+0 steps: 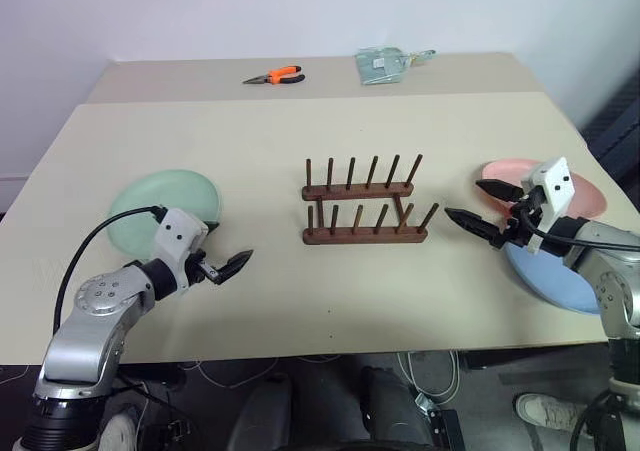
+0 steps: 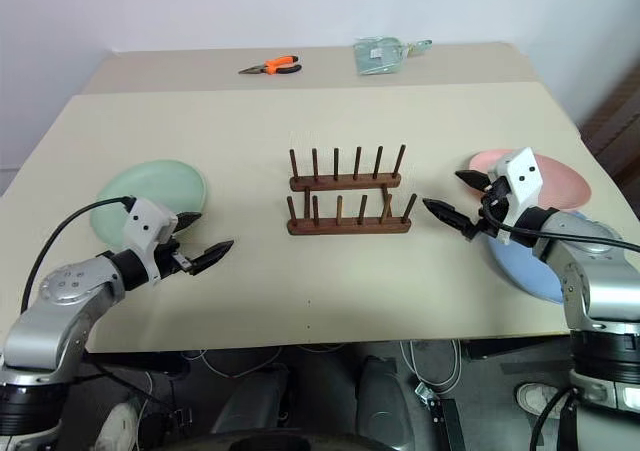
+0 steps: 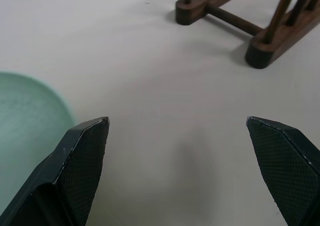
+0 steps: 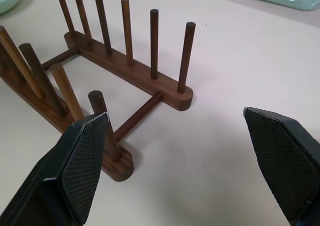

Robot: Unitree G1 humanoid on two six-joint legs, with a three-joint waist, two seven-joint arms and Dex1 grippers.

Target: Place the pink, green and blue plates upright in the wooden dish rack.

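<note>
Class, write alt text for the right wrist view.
An empty wooden dish rack with two rows of upright pegs stands on a beige table, seen between the two black fingers of the open right claw.

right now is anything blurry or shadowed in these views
Left wrist view: the fingers are sharp, the wooden dish rack soft behind, with a faint shadow on the table. Right wrist view: rack crisp, soft shadow beside it. Eye views: even light, no glare.
</note>
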